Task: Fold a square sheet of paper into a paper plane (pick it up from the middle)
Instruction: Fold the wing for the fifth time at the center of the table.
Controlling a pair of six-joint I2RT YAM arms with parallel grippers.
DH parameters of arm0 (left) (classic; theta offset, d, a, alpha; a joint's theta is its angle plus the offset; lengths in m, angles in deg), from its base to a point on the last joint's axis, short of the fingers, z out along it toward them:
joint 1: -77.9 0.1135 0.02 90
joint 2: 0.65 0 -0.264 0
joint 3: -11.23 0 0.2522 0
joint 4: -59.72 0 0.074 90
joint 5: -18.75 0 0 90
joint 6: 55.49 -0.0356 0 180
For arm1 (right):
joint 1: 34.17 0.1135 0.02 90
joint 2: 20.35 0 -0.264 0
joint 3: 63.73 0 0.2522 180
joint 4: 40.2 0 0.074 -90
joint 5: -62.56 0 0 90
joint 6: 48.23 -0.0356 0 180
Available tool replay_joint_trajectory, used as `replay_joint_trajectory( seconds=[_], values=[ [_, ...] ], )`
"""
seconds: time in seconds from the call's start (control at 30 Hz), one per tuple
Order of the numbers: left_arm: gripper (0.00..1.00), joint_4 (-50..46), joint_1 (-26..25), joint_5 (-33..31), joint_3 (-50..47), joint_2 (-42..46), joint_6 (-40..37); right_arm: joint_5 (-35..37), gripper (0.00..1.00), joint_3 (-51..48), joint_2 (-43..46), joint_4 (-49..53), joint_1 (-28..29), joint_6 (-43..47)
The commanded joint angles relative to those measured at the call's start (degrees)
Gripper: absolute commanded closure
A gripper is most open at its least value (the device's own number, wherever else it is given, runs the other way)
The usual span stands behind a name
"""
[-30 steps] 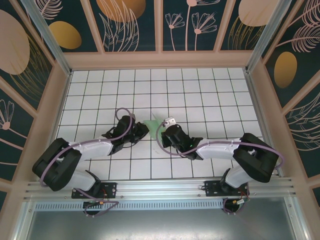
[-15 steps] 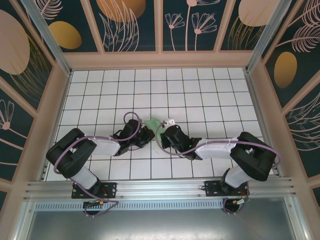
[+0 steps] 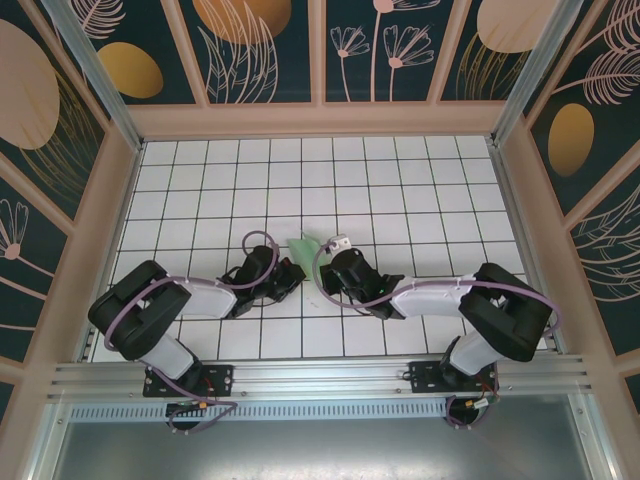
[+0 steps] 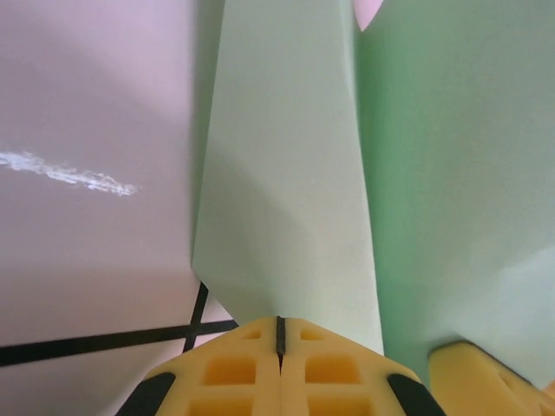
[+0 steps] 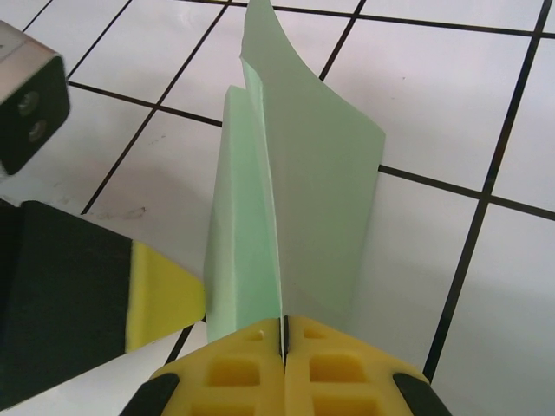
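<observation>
Both claws are pinched tight on the folded mint paper point(image 5: 303, 173). The left claw point(image 4: 279, 336) and right claw point(image 5: 284, 331) meet near the middle of the worktop point(image 3: 420, 180). The paper's creased edges stand upright, well apart from the side walls point(image 3: 118, 190).

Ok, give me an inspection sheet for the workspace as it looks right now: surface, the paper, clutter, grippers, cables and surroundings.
Surface: white table with a black grid of lines.
Job's things: pale green sheet of paper, partly folded, flaps standing up off the table between the two arms; not yet a finished plane.
Clutter: nothing seen.
Grippers: left gripper shut on the sheet; right gripper shut on it too, close beside the left one.
Cables: purple cables loop at each wrist; no snag seen.
Surroundings: dark floral wall panels on three sides; metal rail along the near edge.
</observation>
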Motion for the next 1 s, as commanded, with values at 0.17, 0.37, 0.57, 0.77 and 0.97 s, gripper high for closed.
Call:
replay_joint_trajectory(
  seconds=[0.17, 0.37, 0.57, 0.77, 0.97],
  values=[
    [1.00, 7.9, -0.5, 0.1, 2.7, -5.3, 2.3, -3.7, 1.00, -3.6, 5.2, -5.8, -0.5, -1.4],
    [1.00, 14.0, -0.9, 1.4, 2.9, -7.0, 3.6, -5.0, 1.00, -4.1, 5.4, -6.4, -0.8, -0.8],
    [0.96, 19.4, -0.9, 1.0, -0.2, -9.4, 6.4, -6.1, 1.00, -3.4, 2.2, -6.1, -0.9, -1.2],
    [0.93, 18.4, -1.0, 0.9, -1.9, -10.4, 6.8, -8.9, 1.00, -1.5, -2.5, -6.1, -0.9, -1.0],
    [0.91, 18.1, -0.9, 0.2, -4.1, -11.2, 7.7, -10.9, 1.00, 0.4, -5.5, -6.3, -0.8, -0.8]
  ],
)
